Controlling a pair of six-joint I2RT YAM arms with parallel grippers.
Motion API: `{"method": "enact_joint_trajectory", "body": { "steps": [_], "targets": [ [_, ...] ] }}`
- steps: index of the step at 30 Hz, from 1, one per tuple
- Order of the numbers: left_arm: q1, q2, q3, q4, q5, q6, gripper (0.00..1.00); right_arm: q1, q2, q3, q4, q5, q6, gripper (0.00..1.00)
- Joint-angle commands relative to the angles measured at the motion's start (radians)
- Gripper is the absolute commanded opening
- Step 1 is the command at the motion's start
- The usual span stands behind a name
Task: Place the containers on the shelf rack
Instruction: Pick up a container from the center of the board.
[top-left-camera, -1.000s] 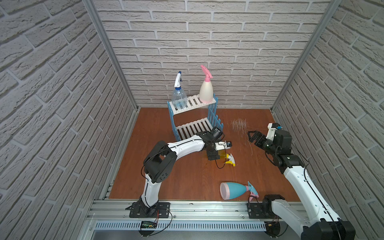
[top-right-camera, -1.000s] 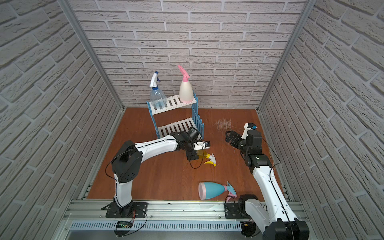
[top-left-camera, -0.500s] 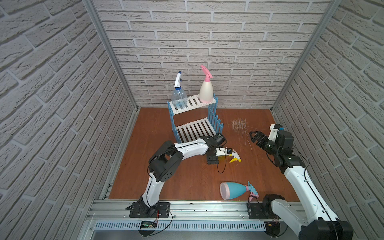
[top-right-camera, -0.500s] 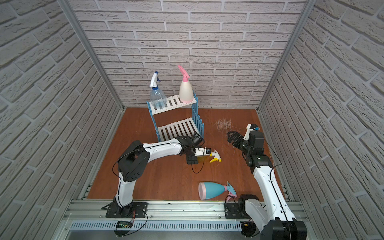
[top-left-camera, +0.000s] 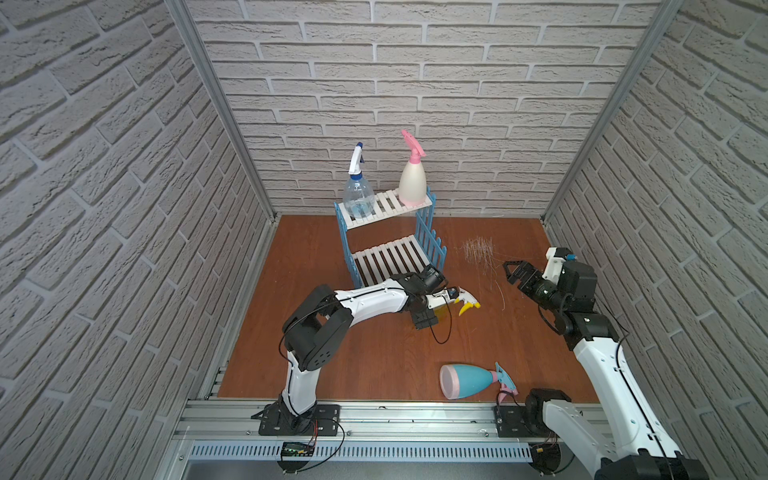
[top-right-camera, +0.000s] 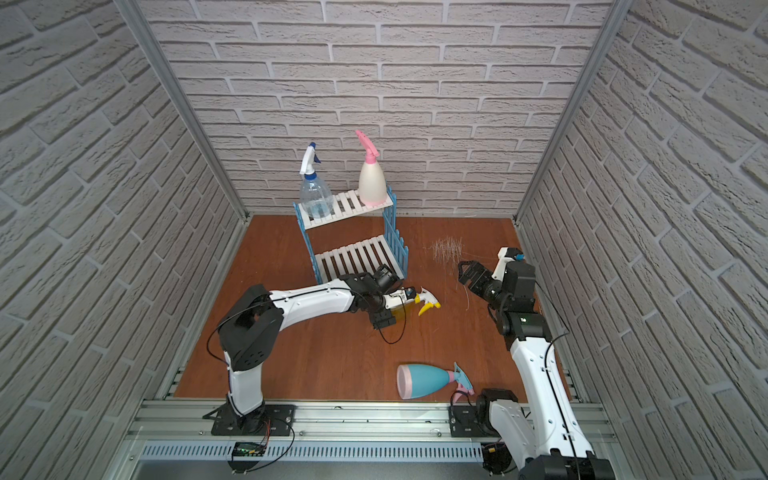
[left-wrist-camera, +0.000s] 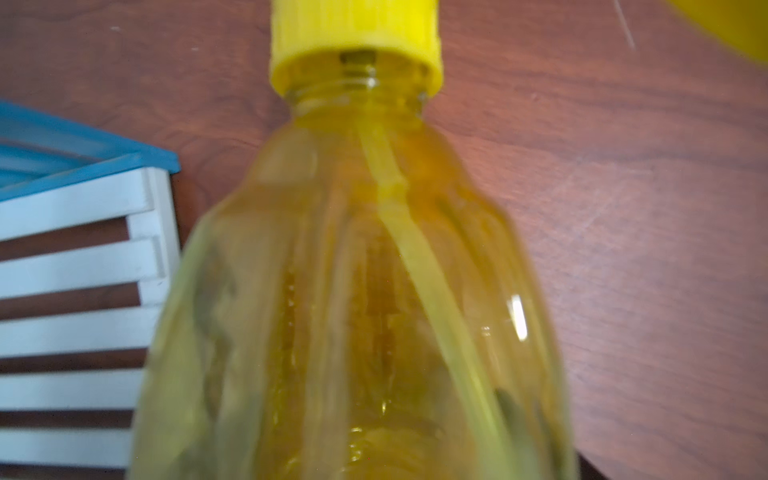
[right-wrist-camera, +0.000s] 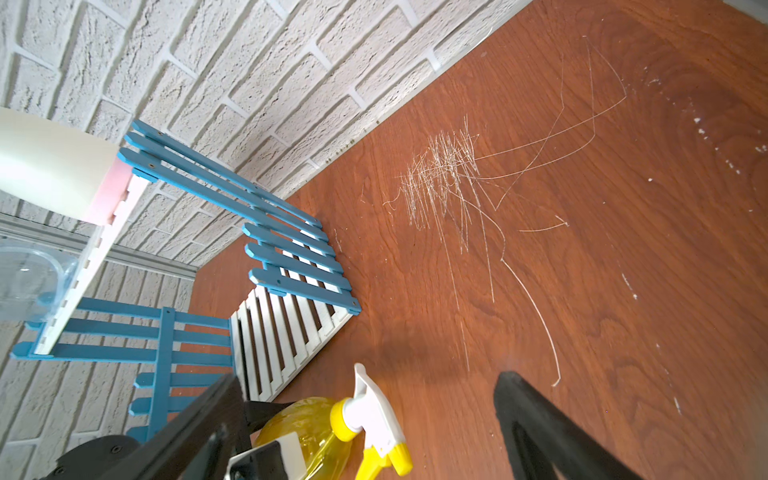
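Observation:
A translucent yellow bottle (top-left-camera: 464, 299) (top-right-camera: 428, 300) lies on the wooden floor just in front of the shelf rack (top-left-camera: 390, 257) (top-right-camera: 353, 257). My left gripper (top-left-camera: 436, 307) (top-right-camera: 392, 308) straddles its body, which fills the left wrist view (left-wrist-camera: 353, 291). Whether the jaws press on it is unclear. A clear bottle (top-left-camera: 357, 199) and a cream bottle (top-left-camera: 412, 185) stand on the rack's top shelf. The lower shelf is bare. A teal bottle (top-left-camera: 469, 380) (top-right-camera: 424, 380) lies near the front edge. My right gripper (top-left-camera: 513, 272) (right-wrist-camera: 374, 436) hangs open and empty to the right, facing the yellow bottle (right-wrist-camera: 307, 432).
Brick walls close in the left, back and right sides. White scratch marks (top-left-camera: 478, 251) cover the floor right of the rack. A metal rail (top-left-camera: 395, 415) carrying both arm bases runs along the front edge, close to the teal bottle.
My left gripper has settled lower round the yellow bottle and its jaws have narrowed a little. The bottle's trigger has swung a little toward the back wall. The right arm has barely shifted.

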Motion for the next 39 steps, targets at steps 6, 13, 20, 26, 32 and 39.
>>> {"method": "enact_joint_trajectory", "body": {
  "steps": [6,13,20,26,32,39],
  "targets": [
    [0.006,-0.219,-0.125,0.166,-0.145,-0.398,0.79,-0.001,0.058,0.058,0.1,-0.248,0.21,0.99],
    [0.007,-0.288,-0.176,0.242,-0.172,-0.484,0.8,0.133,0.191,0.162,0.132,-0.356,0.179,0.99],
    [0.003,-0.307,-0.184,0.299,-0.134,-0.508,0.8,0.227,0.287,0.191,0.235,-0.376,0.181,0.91],
    [-0.004,-0.301,-0.174,0.317,-0.092,-0.515,0.8,0.232,0.355,0.198,0.301,-0.36,0.188,0.74],
    [-0.009,-0.292,-0.149,0.304,-0.077,-0.51,0.8,0.249,0.395,0.211,0.348,-0.358,0.193,0.63],
    [-0.009,-0.293,-0.153,0.306,-0.063,-0.489,0.8,0.276,0.413,0.222,0.313,-0.305,0.171,0.4]
  ]
}}
